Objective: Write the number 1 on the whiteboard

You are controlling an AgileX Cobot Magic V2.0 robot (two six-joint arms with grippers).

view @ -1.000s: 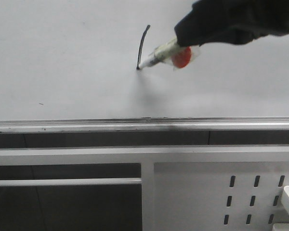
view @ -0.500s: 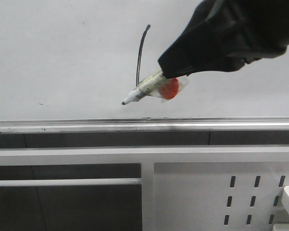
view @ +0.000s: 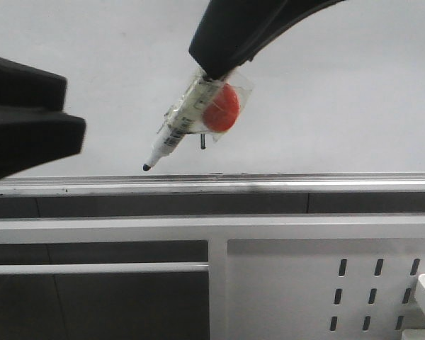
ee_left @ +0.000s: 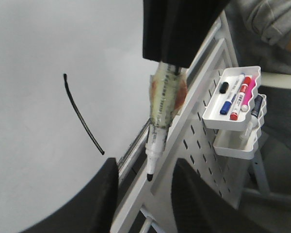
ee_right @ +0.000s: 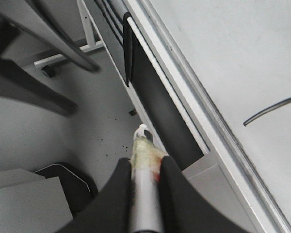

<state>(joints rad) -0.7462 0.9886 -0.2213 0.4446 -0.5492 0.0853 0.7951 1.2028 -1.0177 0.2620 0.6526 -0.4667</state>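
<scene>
The whiteboard (view: 340,106) fills the upper front view, with a silver tray rail (view: 304,183) along its lower edge. The number 1 (ee_left: 80,115), a thin, slightly curved black stroke, shows whole in the left wrist view and partly in the right wrist view (ee_right: 271,110). In the front view only its lower end (view: 202,142) shows behind the marker. My right gripper (view: 214,67) is shut on a taped marker pen (view: 180,124) with a red blob on it. The pen's tip points down-left just above the rail, off the board. My left gripper (ee_left: 145,194) is open and empty, with the pen tip (ee_left: 149,177) out in front of its jaws.
Below the rail stands a white metal panel with slot holes (view: 283,297). A white tray holding several coloured markers (ee_left: 231,97) hangs on that panel at the right. A tiny dark speck seen earlier is hidden behind my left gripper (view: 74,112).
My right gripper has lifted the marker off the board after the stroke, coming toward the camera and to the left. My left gripper has come into the front view at the left.
</scene>
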